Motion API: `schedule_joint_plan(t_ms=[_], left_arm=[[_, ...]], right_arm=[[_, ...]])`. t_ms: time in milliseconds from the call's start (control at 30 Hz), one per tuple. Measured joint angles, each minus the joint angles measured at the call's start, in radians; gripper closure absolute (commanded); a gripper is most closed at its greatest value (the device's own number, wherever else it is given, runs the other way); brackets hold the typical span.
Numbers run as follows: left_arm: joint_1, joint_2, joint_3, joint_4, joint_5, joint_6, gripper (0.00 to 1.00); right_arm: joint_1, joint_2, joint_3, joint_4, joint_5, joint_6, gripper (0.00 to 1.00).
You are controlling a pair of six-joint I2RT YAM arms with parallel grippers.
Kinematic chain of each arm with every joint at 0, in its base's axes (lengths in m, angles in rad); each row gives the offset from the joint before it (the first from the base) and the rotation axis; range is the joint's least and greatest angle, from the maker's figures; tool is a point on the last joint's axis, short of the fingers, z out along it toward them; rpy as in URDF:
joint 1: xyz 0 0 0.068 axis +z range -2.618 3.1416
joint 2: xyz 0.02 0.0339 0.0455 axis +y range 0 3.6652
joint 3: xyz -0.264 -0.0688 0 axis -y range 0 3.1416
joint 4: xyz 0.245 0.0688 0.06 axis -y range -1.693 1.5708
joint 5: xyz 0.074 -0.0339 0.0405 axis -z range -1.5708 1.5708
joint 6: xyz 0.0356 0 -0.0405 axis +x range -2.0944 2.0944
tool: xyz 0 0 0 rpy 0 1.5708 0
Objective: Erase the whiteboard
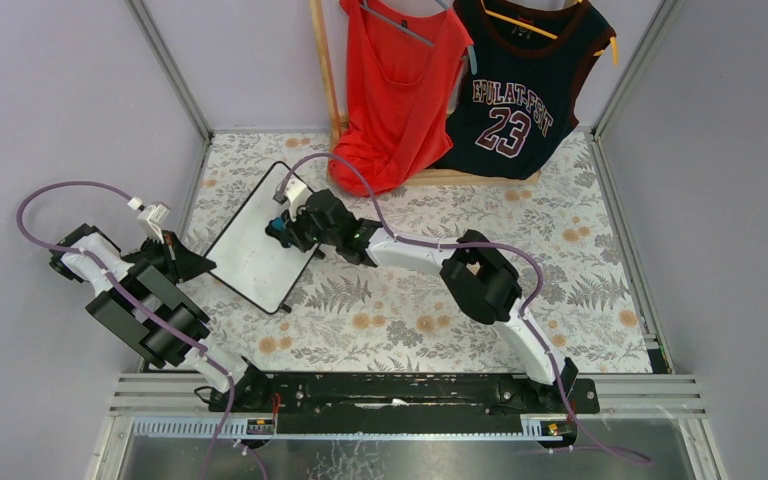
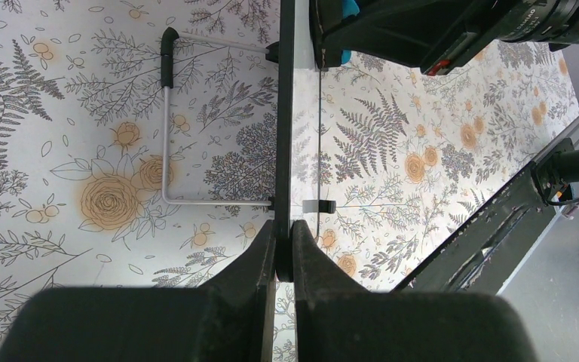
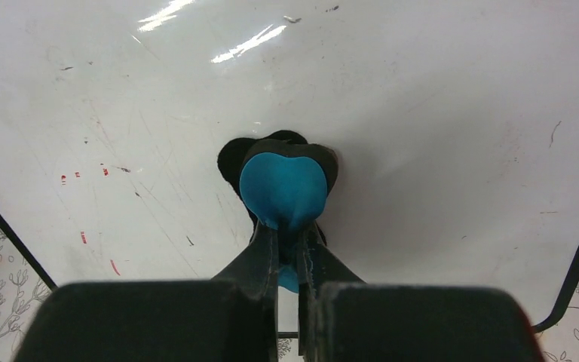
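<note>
The whiteboard lies left of centre on the floral table, white with a thin black frame. My left gripper is shut on its left frame edge; the left wrist view shows the board edge-on between the fingers of that gripper. My right gripper is over the board's upper part, shut on a blue eraser whose dark pad presses on the whiteboard surface. A few small red marks and faint scratches lie left of the eraser.
A bent wire stand projects from the board's back. A red tank top and a dark number 23 jersey hang on a wooden rack at the back. A black rail runs along the near edge.
</note>
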Motion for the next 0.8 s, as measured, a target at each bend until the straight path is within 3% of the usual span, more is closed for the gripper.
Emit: schedule_joint_plan(t_ms=[333, 667, 800], left_arm=[[0.003, 0.0, 0.0, -0.001, -0.006, 0.0, 1.0], [0.003, 0.0, 0.0, -0.012, -0.005, 0.0, 1.0], [0.003, 0.0, 0.0, -0.012, -0.005, 0.0, 1.0]], right_arm=[[0.053, 0.001, 0.011, -0.01, 0.093, -0.002, 1.0], [0.238, 0.048, 0.117, -0.041, 0.082, -0.001, 1.0], [0.259, 0.061, 0.122, -0.048, 0.077, -0.005, 1.0]])
